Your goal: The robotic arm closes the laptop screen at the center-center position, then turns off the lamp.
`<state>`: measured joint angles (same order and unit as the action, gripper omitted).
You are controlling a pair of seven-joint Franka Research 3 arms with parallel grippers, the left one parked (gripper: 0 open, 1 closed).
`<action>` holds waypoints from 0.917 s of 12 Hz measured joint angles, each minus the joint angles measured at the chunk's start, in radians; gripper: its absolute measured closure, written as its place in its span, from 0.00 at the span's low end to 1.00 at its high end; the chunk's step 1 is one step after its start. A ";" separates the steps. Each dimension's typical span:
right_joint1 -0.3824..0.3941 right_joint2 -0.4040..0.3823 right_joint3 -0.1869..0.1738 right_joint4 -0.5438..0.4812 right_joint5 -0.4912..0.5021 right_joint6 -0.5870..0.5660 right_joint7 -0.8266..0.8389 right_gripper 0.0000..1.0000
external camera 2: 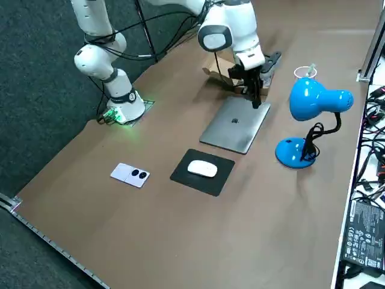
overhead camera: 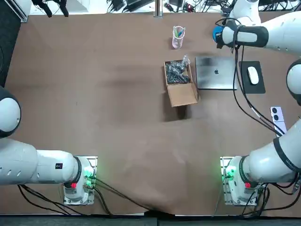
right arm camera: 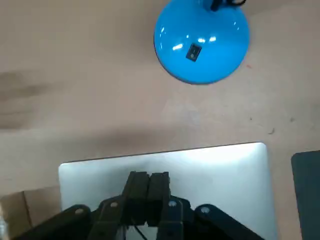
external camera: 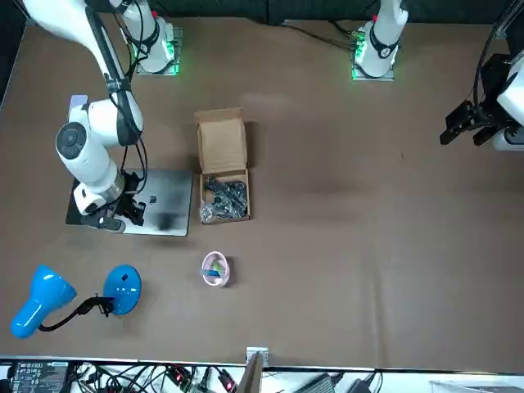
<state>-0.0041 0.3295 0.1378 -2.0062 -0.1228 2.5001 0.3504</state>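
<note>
The right arm's claw (right arm camera: 148, 175) has its two fingers pressed together with nothing between them. It hangs over the laptop (external camera 2: 236, 125), above the lid near the edge that faces away from the robot; whether the tips touch the lid cannot be told. The laptop lies flat on the worktop (overhead camera: 94, 94) with its lid down and logo up, between the cardboard box (overhead camera: 181, 87) and the mouse pad (overhead camera: 251, 77), where a white mouse (overhead camera: 253, 75) rests. The blue lamp (external camera 2: 310, 102) stands just beyond the laptop's far edge. Its round base (right arm camera: 200, 42) is clear of the claw, and a small black switch (right arm camera: 193, 51) shows on top of it.
</note>
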 joint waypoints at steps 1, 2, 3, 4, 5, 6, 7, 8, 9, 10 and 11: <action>0.001 -0.009 0.000 0.004 -0.001 -0.006 0.001 0.98; 0.001 -0.014 0.000 0.008 -0.008 -0.008 0.002 0.98; 0.001 -0.016 0.000 0.013 -0.022 -0.008 0.006 0.98; 0.001 -0.016 0.000 0.021 -0.031 -0.008 0.015 0.98; 0.001 -0.016 0.000 0.030 -0.040 -0.008 0.031 0.98; 0.000 -0.016 -0.001 0.039 -0.048 -0.009 0.046 0.98; 0.000 -0.016 -0.001 0.047 -0.062 -0.010 0.054 0.97; 0.000 -0.016 -0.002 0.054 -0.074 -0.011 0.070 0.97; 0.000 -0.016 -0.002 0.057 -0.085 -0.012 0.094 0.98; 0.000 -0.016 -0.002 0.059 -0.102 -0.012 0.126 0.98; 0.001 -0.016 -0.002 0.060 -0.137 -0.012 0.172 0.98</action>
<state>-0.0031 0.3136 0.1360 -1.9466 -0.2593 2.4881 0.5221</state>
